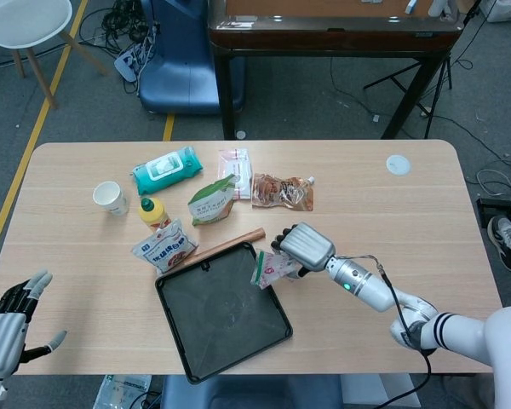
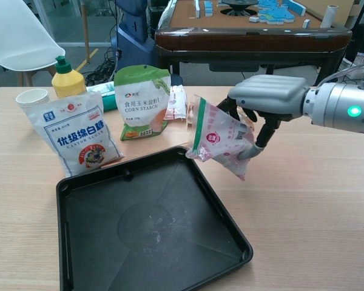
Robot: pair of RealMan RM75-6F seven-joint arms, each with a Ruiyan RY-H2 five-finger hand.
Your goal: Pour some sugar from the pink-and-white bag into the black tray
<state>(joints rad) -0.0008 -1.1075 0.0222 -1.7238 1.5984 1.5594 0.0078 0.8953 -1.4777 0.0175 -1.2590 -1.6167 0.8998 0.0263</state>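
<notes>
Now the right hand [image 2: 264, 100] grips the pink-and-white bag [image 2: 218, 137], lifted off the worktop [image 2: 315, 206] and tilted, its green-edged top over the black tray's [image 2: 97, 254] right rim. Beyond the tray stand a white sugar bag [image 2: 79, 130], a green corn starch pouch [image 2: 141, 100] and a yellow bottle [image 2: 68, 77]. Left of the tray, at the worktop's near edge, the left hand [image 1: 7, 328] holds nothing, fingers spread.

Green-white pouch [image 2: 142, 100] is showing "CORN STARCH"; blue-white bag [image 2: 76, 139] is showing "CASTOR SUGAR" plus Chinese characters. Other labels aren't reading clearly.
</notes>
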